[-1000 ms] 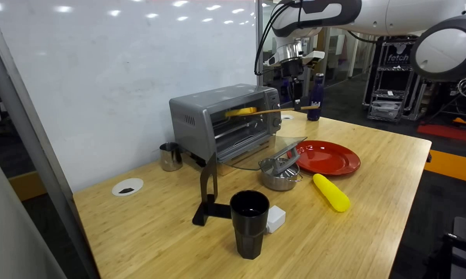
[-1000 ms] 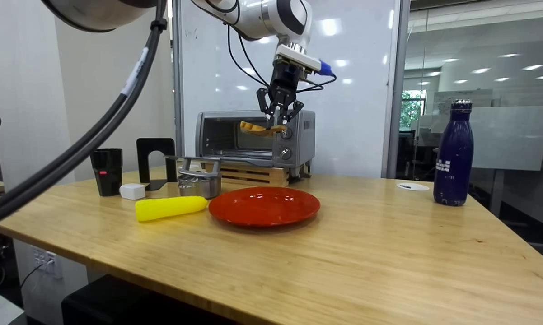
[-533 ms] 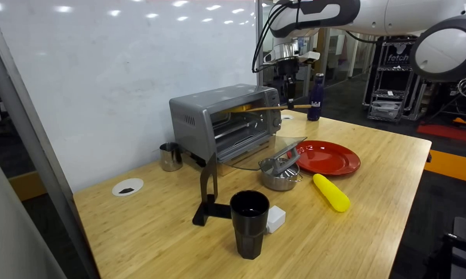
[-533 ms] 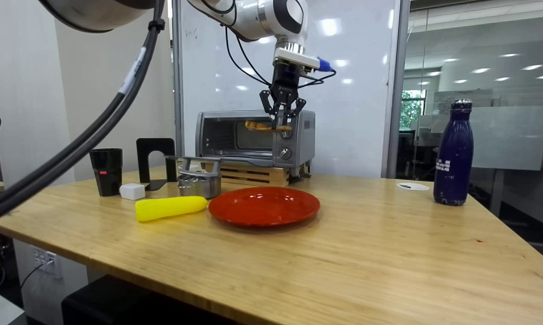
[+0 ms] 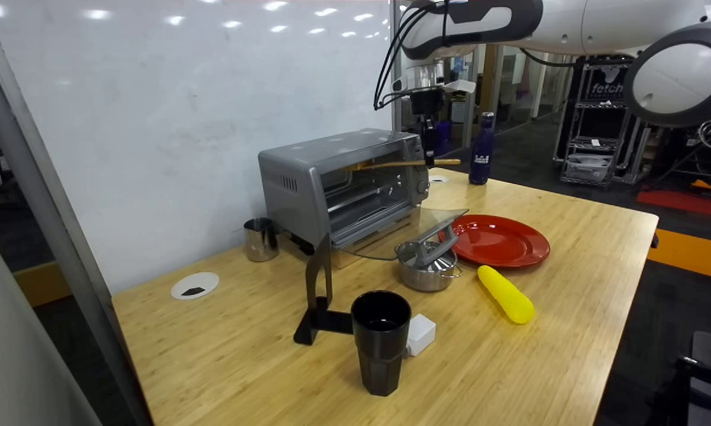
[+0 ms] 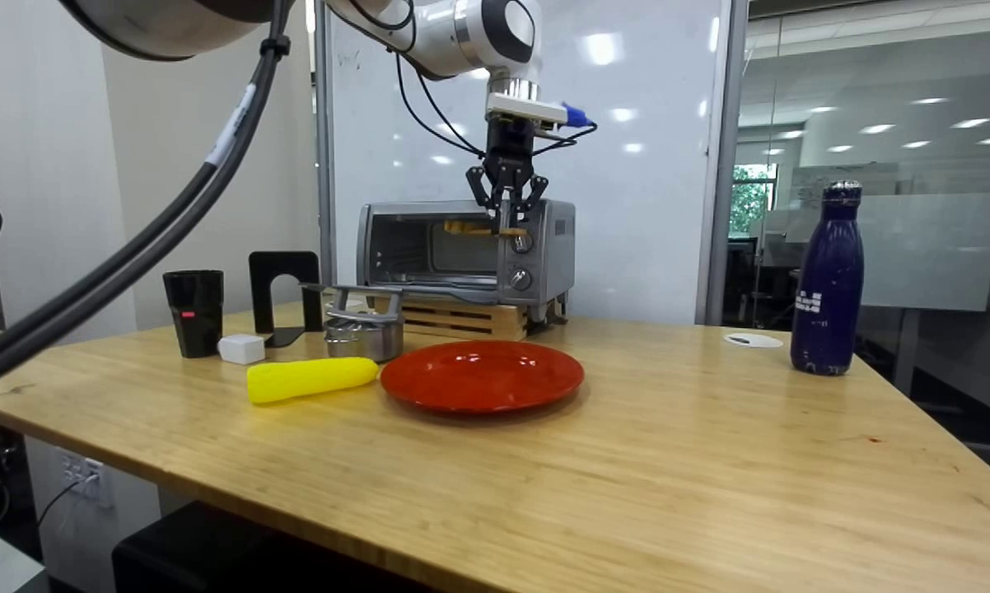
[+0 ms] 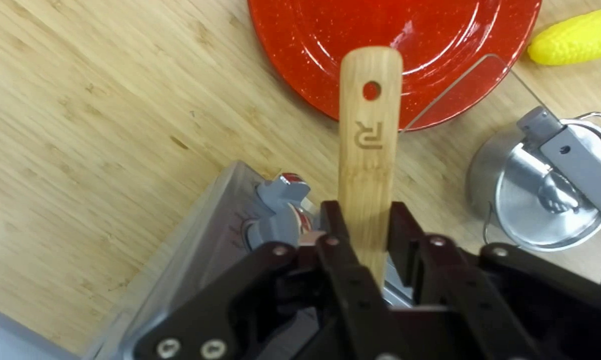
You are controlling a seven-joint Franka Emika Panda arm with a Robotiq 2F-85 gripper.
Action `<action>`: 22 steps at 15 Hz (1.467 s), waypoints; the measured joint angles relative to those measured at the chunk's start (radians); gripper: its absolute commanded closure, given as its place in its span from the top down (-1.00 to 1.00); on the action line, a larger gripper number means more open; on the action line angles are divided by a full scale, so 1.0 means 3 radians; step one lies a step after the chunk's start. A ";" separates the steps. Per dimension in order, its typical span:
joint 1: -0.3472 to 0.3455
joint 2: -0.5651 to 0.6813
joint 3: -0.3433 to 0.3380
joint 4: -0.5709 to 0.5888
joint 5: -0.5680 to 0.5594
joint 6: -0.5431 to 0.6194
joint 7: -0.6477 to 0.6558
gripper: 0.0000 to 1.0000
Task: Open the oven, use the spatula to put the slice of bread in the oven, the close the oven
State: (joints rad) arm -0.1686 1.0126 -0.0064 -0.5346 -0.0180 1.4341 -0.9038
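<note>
The silver-grey oven (image 5: 343,148) has its glass door folded down and its cavity exposed. My gripper (image 7: 364,210) is shut on the handle of the light-wood spatula (image 7: 370,135), whose handle end points toward the red plate. In both exterior views the gripper (image 6: 507,231) hangs in front of the oven's knob panel, holding the spatula roughly level. On the blade lies the slice of bread (image 6: 464,228), yellowish, at the upper part of the oven's opening. The oven's top front edge partly hides the bread (image 5: 357,167). In the wrist view the slice of bread is out of sight.
Under the lowered door's handle (image 5: 438,244) stands a steel pot (image 5: 429,275), beside the red plate (image 5: 500,241). A yellow corn-like object (image 5: 506,294), black cup (image 5: 381,343), black bookend (image 5: 320,290), white block (image 5: 422,334) and blue bottle (image 5: 481,148) also stand around.
The gripper has carried the spatula and bread toward the oven. The bread has moved behind the top front edge of the opening, and the spatula has become more level. The door has not moved.
</note>
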 measured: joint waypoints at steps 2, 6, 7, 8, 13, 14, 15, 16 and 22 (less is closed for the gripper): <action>0.0034 0.0000 -0.0001 0.0000 -0.0031 0.0053 0.0024 -0.87; 0.0096 -0.0011 -0.0002 0.0021 -0.0097 0.0088 0.0099 -0.87; 0.0117 -0.0027 -0.0002 0.0023 -0.0120 0.0088 0.0115 -0.87; 0.0141 -0.0041 -0.0002 0.0029 -0.0145 0.0088 0.0123 -0.87; 0.0318 -0.0125 -0.0003 0.0053 -0.0299 0.0086 0.0135 -0.87; 0.0352 -0.0143 -0.0003 0.0054 -0.0335 0.0085 0.0136 -0.87; 0.0382 -0.0160 -0.0003 0.0054 -0.0362 0.0078 0.0136 -0.87; 0.0410 -0.0179 -0.0003 0.0053 -0.0389 0.0073 0.0137 -0.87; 0.0483 -0.0297 -0.0003 0.0051 -0.0472 -0.0011 0.0136 -0.87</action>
State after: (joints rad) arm -0.0236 0.9234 -0.0073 -0.5194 -0.1596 1.4308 -0.8629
